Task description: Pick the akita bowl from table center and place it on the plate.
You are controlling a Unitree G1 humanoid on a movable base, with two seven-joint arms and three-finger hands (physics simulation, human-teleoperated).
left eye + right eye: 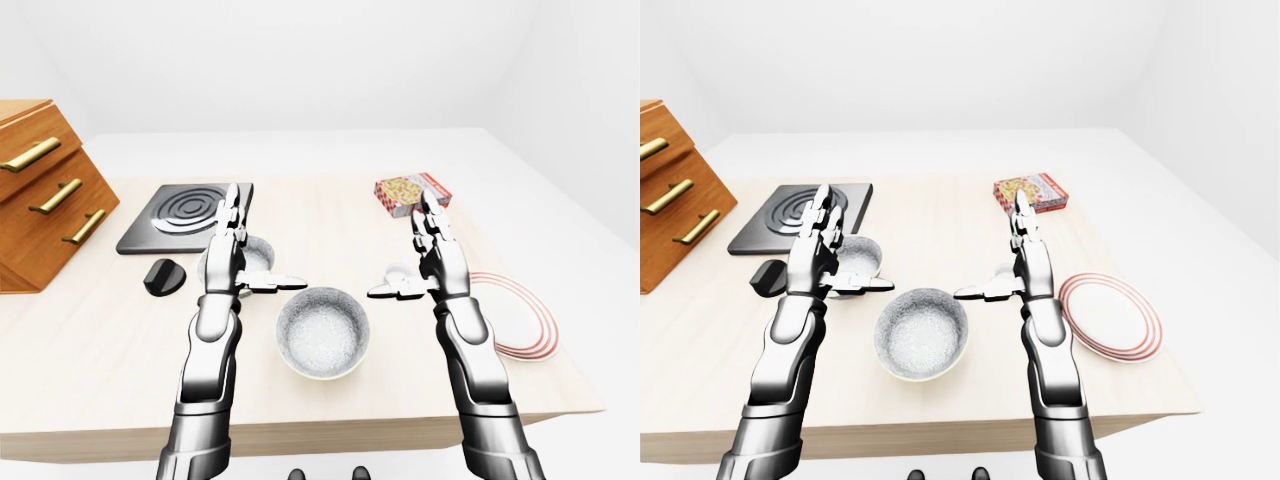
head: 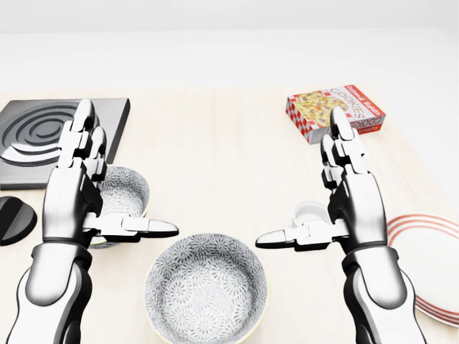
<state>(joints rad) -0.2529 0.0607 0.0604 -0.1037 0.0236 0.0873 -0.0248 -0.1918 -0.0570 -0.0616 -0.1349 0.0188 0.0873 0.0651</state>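
The akita bowl [image 2: 206,287], white with a fine grey pattern, sits low in the centre of the head view on the wooden table. The plate [image 1: 1110,315], white with red rings, lies to its right near the table's right edge. My left hand [image 2: 115,183] stands open above and left of the bowl, fingers up and thumb pointing right. My right hand [image 2: 308,190] mirrors it on the bowl's right, also open, between bowl and plate. Neither hand touches the bowl.
A smaller patterned bowl [image 2: 123,192] sits partly behind my left hand. A small white cup [image 2: 310,212] is behind my right thumb. A cookie box [image 2: 335,111], a black burner plate [image 2: 43,136], a black knob [image 2: 14,218] and a wooden drawer cabinet [image 1: 45,190] stand farther off.
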